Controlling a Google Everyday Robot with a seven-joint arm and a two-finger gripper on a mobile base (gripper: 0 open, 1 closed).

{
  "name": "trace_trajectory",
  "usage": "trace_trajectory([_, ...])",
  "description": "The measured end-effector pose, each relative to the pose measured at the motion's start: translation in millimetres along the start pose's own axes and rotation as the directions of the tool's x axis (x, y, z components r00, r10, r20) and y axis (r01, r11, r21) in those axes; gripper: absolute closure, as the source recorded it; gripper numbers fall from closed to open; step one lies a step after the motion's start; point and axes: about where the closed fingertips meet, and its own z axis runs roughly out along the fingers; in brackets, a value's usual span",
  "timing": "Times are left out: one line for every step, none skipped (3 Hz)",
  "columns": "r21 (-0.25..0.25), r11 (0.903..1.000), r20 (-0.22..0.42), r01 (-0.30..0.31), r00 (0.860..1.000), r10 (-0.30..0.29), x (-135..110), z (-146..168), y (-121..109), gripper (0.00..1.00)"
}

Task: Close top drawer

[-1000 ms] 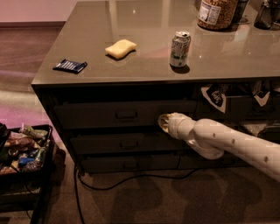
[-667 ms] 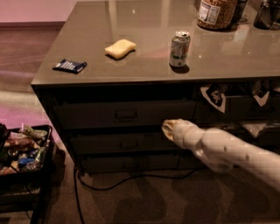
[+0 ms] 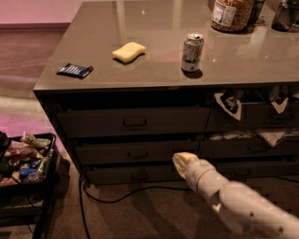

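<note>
The top drawer (image 3: 134, 122) is the wide dark grey-brown front just under the left part of the counter, with a small metal pull at its centre. Its front stands in line with the cabinet face, and none of its inside shows. My gripper (image 3: 182, 161) is the pale tip of the white arm coming in from the lower right. In the picture it shows in front of the two lower drawers, below and to the right of the top drawer's pull, and touches nothing that I can see.
On the counter (image 3: 154, 77) are a yellow sponge (image 3: 128, 51), a blue packet (image 3: 74, 70), a soda can (image 3: 192, 52) and a jar (image 3: 231, 14). The right-hand drawers (image 3: 229, 103) have cloth and paper sticking out. A black crate (image 3: 23, 161) and a cable (image 3: 121, 193) lie on the floor.
My gripper has drawn back from the top drawer's front, moving level toward the camera. The drawer front has not visibly moved.
</note>
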Motion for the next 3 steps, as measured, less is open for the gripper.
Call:
trace_trajectory([0.129,0.9912,-0.016,-0.03,0.999,0.032,-21.8,-26.7,32.0,1.0])
trace_trajectory([0.294,0.9518,-0.083,-0.089,0.99,0.118,-24.9,-69.2,49.4,1.0])
trace_trajectory([0.349,0.9305,-0.166,-0.11,0.97,0.177,6.1,-94.8,58.2,1.0])
